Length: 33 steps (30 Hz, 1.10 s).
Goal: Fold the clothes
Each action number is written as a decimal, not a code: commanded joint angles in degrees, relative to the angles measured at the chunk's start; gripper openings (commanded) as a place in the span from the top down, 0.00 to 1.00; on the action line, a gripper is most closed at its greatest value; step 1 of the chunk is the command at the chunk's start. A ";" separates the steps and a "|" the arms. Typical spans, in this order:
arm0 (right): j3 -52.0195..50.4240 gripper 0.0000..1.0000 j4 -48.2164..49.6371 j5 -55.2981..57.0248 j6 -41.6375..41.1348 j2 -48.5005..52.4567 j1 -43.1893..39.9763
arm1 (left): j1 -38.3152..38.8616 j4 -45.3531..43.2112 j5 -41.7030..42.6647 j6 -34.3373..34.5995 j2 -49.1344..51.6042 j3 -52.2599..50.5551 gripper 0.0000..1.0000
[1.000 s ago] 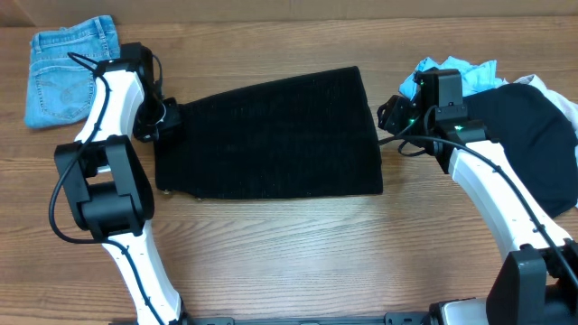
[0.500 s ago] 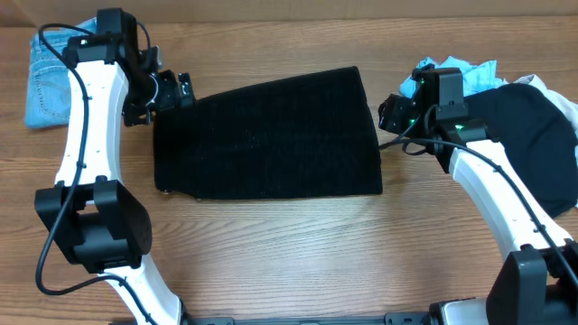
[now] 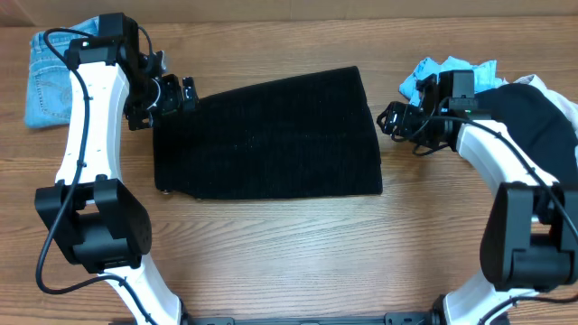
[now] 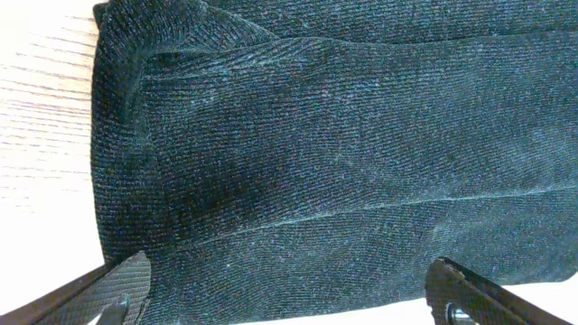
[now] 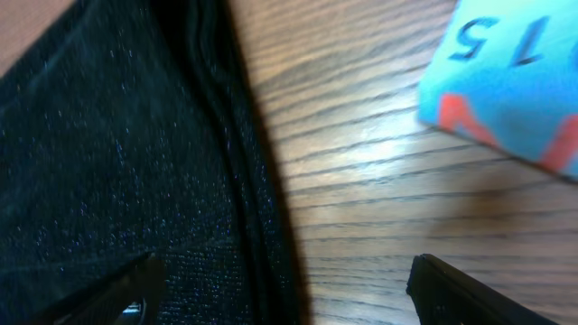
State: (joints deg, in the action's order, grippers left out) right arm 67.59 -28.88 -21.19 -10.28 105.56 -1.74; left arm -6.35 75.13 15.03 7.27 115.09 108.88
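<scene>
A black knit garment (image 3: 271,135) lies flat and folded in the middle of the table. My left gripper (image 3: 185,93) hovers over its back left corner, jaws open and empty. In the left wrist view the knit (image 4: 325,144) fills the frame, with both fingertips (image 4: 117,289) wide apart above it around my left gripper (image 4: 289,302). My right gripper (image 3: 395,119) is just off the garment's right edge, open. In the right wrist view my right gripper (image 5: 284,298) straddles the garment's hem (image 5: 244,181) and holds nothing.
Folded blue jeans (image 3: 54,72) lie at the back left corner. At the right a pile holds a light blue cloth (image 3: 452,72), seen close in the right wrist view (image 5: 515,81), a dark navy garment (image 3: 533,135) and a white piece (image 3: 542,83).
My left gripper opened and let go of the garment's left corner, then rose toward the back. My right gripper opened wide and came down lower beside the garment's right edge.
</scene>
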 commanded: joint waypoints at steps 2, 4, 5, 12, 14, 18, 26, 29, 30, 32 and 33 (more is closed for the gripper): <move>1.16 0.09 -0.76 -2.99 -0.39 1.31 0.17 | 0.07 -0.17 0.94 -0.87 0.42 -0.57 0.00; 1.01 0.09 -2.29 -3.50 -0.39 1.36 0.17 | 0.07 -0.44 0.96 -0.85 0.42 -0.57 0.00; 1.01 0.09 -3.21 -4.55 -0.39 1.57 0.31 | 0.07 -0.57 1.11 -0.85 0.42 -0.57 0.00; 1.01 0.10 -2.86 -9.86 -0.42 6.69 3.48 | 0.04 -0.39 1.11 -0.87 0.42 -0.57 0.00; 1.01 0.09 -2.73 -9.86 -0.42 7.37 4.42 | 0.07 -0.39 1.11 -0.87 0.42 -0.57 0.00; 1.01 0.09 -2.73 -9.97 -1.20 8.81 6.62 | 0.04 -0.39 1.11 -0.87 0.42 -0.57 0.00; 1.01 0.61 -1.46 -14.19 -4.57 9.77 7.45 | 0.07 -0.37 1.11 -0.90 0.42 -0.57 0.00; 1.01 0.92 -1.42 -14.01 -4.68 9.77 8.20 | 0.07 -0.35 1.11 -0.90 0.42 -0.57 0.00; 1.01 0.96 -1.44 -13.07 -6.14 9.77 8.15 | 0.07 -0.26 1.09 -0.90 0.42 -0.57 0.00; 1.03 0.96 -2.23 -9.90 -10.86 9.73 6.78 | 0.07 0.42 1.11 -1.16 0.42 -0.57 0.00; 1.01 0.96 -3.21 -8.15 -13.51 9.51 5.64 | 0.07 0.83 1.14 -1.84 0.42 -0.57 0.00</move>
State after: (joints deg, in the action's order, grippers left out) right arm 68.62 -30.94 -32.56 -18.22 114.78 5.61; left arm -6.35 75.33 15.03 7.25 115.09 108.77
